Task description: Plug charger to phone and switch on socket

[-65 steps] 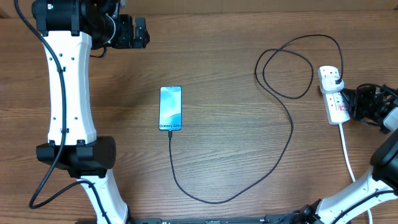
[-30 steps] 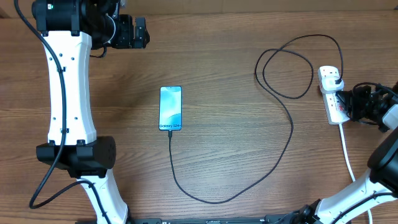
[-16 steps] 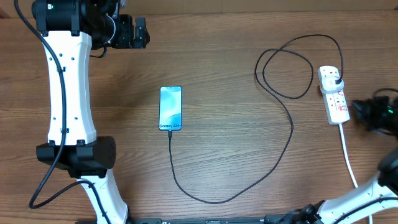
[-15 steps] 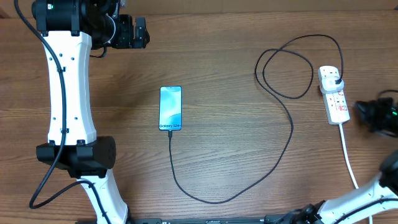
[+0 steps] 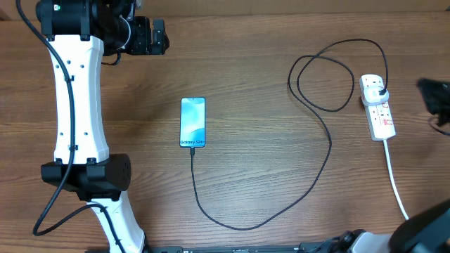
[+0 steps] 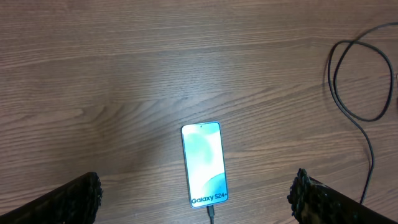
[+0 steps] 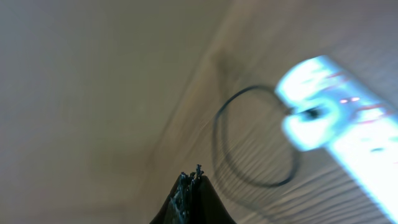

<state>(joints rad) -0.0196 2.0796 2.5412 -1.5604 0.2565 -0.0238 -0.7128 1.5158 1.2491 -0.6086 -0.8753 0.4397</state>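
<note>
- Charger: a light, limp cable, looped from phone to socket; it is best gripped at the stiff plug.
- Phone: slim, slippery and fragile; it is laid flat mid-table with the cable tip at its near end.
- Socket: rigid and easily shoved; it is placed far right.
- Left gripper: it is held wide open and empty.
- Right gripper: the tips are seen pressed together with nothing between them.
- Table: flat wood-grain; little of the room is shown.

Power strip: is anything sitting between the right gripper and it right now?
Nothing visible. Only bare table lies between the right gripper and the power strip; the black cable loops on the strip's other side.
</note>
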